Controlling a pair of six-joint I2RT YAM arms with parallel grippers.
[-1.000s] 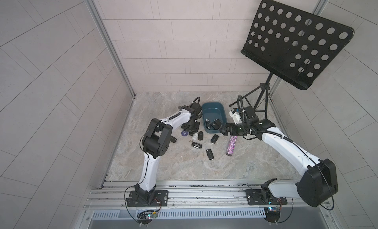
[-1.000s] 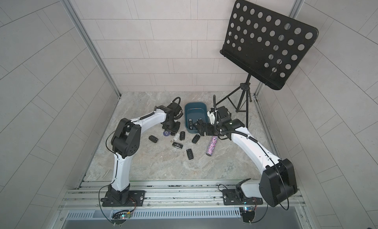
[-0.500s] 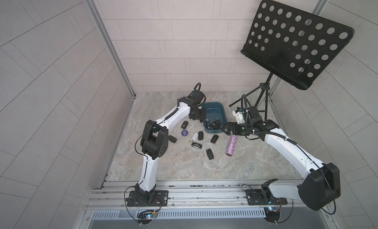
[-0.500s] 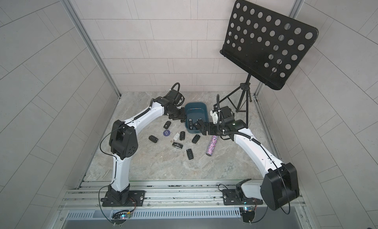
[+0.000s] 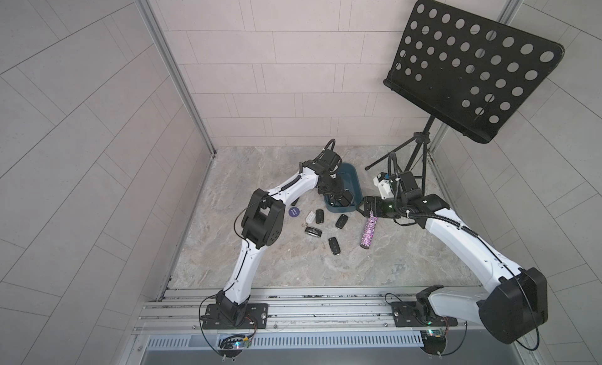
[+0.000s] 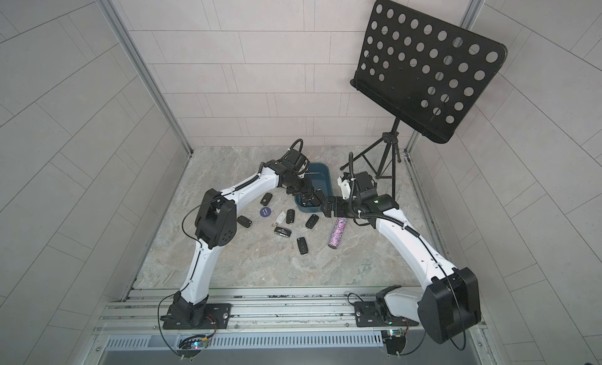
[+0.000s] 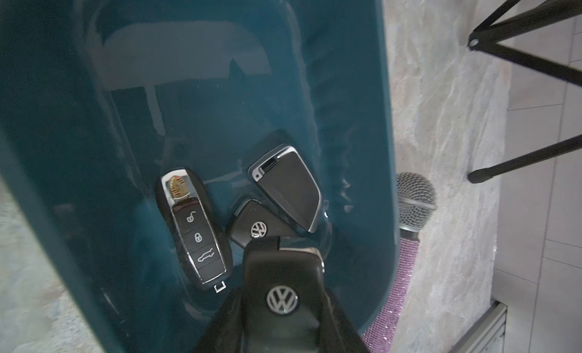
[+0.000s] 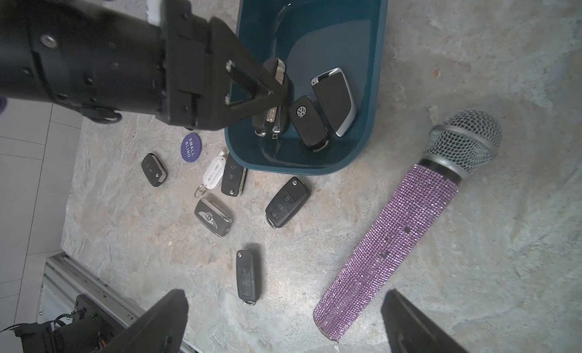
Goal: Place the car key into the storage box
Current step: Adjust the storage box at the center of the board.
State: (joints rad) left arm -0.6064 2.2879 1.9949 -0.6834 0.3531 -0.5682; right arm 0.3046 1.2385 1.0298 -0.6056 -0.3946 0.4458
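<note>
The storage box (image 5: pixel 355 179) (image 6: pixel 323 177) is a dark teal tub at the back of the stone floor. My left gripper (image 7: pixel 283 323) (image 5: pixel 335 197) is shut on a black car key (image 7: pixel 282 282) with a VW badge and holds it over the near end of the box (image 7: pixel 362 115). Three other key fobs lie inside, one of them with a gold crest (image 7: pixel 195 228). In the right wrist view the held key (image 8: pixel 278 71) hangs just above those fobs. My right gripper (image 8: pixel 283 323) (image 5: pixel 363 205) is open and empty, hovering beside the box (image 8: pixel 376 83).
Several black key fobs (image 8: pixel 287 202) lie on the floor in front of the box, with a white tag (image 8: pixel 214 173) and a blue disc (image 8: pixel 191 146). A purple glitter microphone (image 8: pixel 403 228) lies to the right. A music stand (image 5: pixel 472 70) is at the back right.
My left gripper has lifted away from the keys on the floor and swung right, carrying the key over the box. The right arm has hardly moved.
</note>
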